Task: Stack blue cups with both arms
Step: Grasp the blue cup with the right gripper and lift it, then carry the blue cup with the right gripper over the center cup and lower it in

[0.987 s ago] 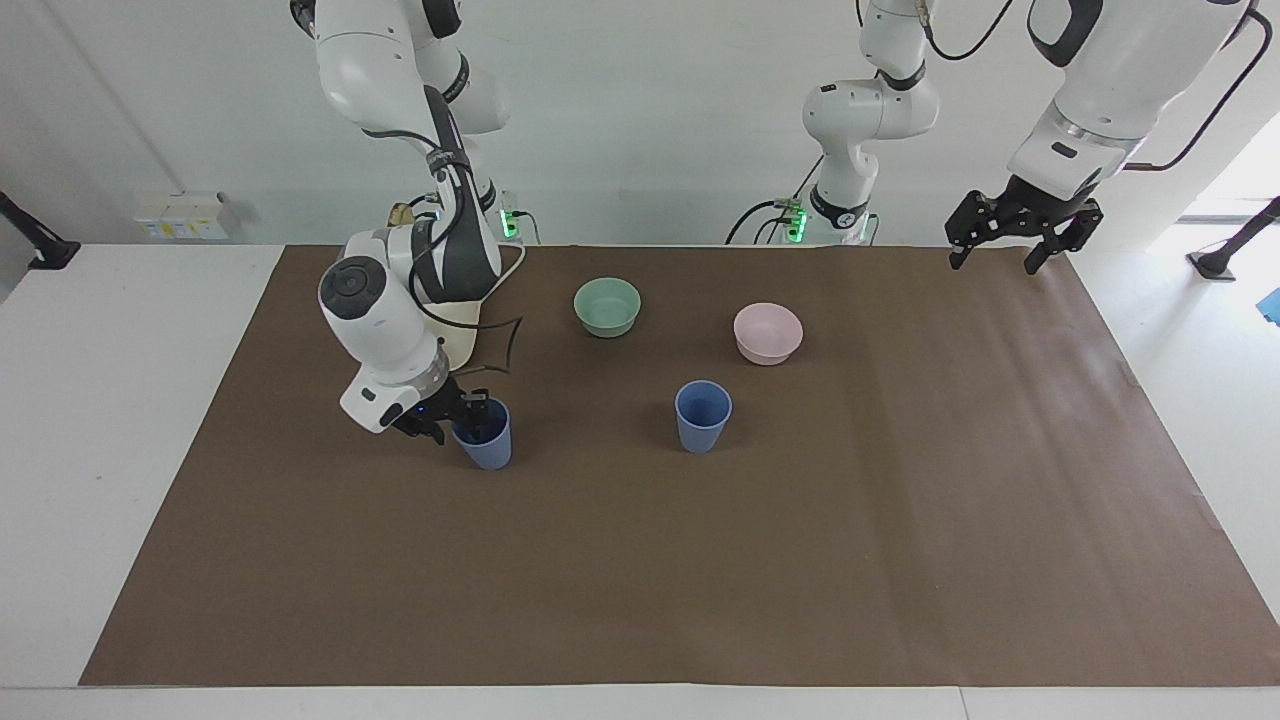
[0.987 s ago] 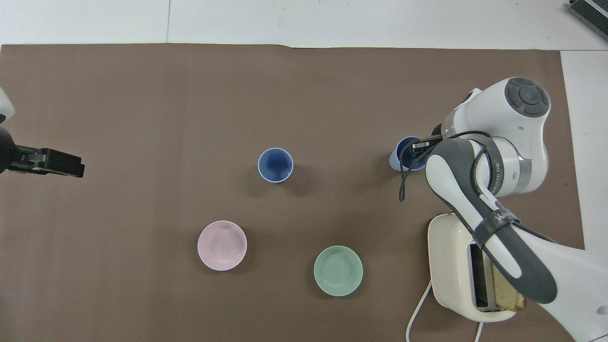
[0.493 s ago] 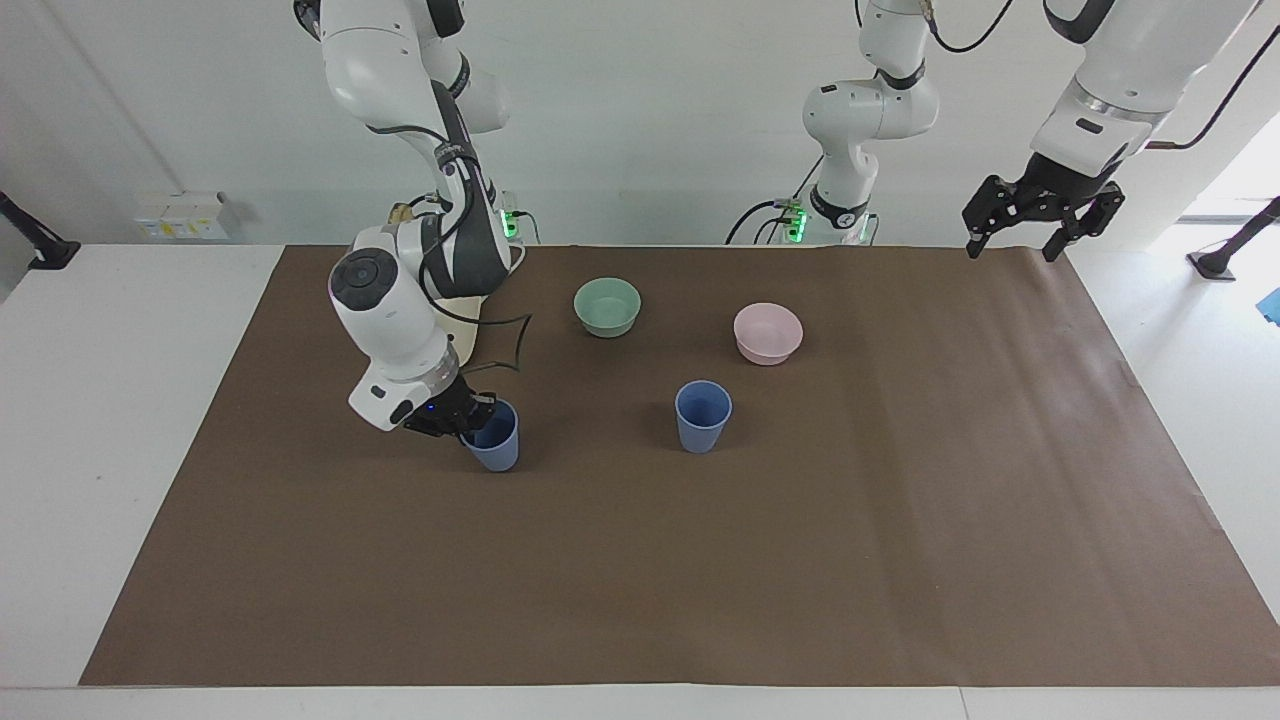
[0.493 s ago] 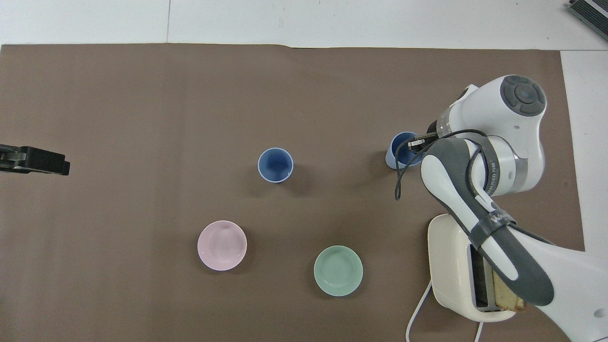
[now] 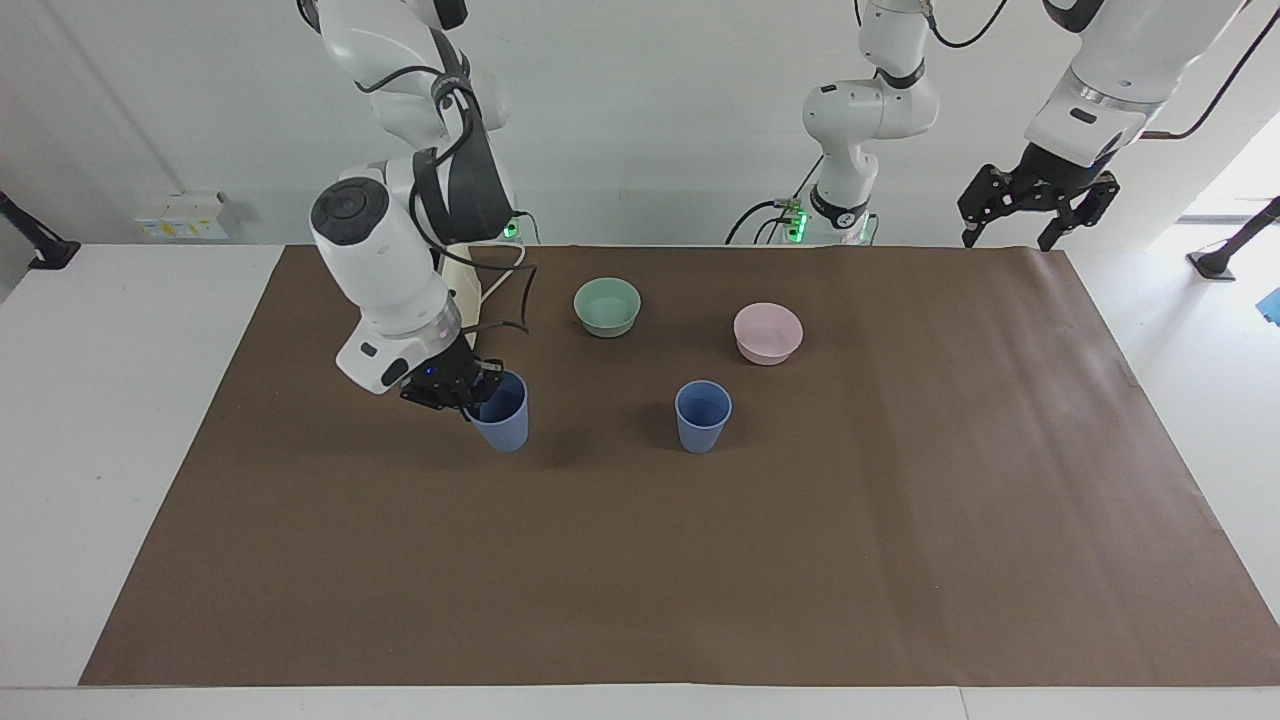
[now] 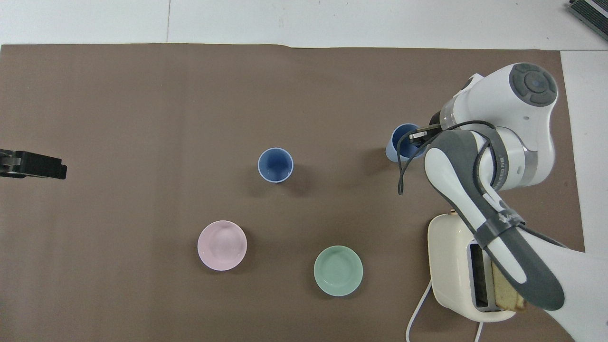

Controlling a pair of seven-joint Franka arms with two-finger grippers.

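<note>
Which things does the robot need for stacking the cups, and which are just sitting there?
Needed for the job:
- blue cup gripped at its rim by the right gripper
- second blue cup standing in the middle of the mat
- left gripper, open, waiting over the mat's edge

Just lying about:
- green bowl
- pink bowl
- toaster

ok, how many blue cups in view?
2. One matte blue plastic tumbler stands mid-table; the other blue tumbler is gripped at its rim by the right gripper.
</note>
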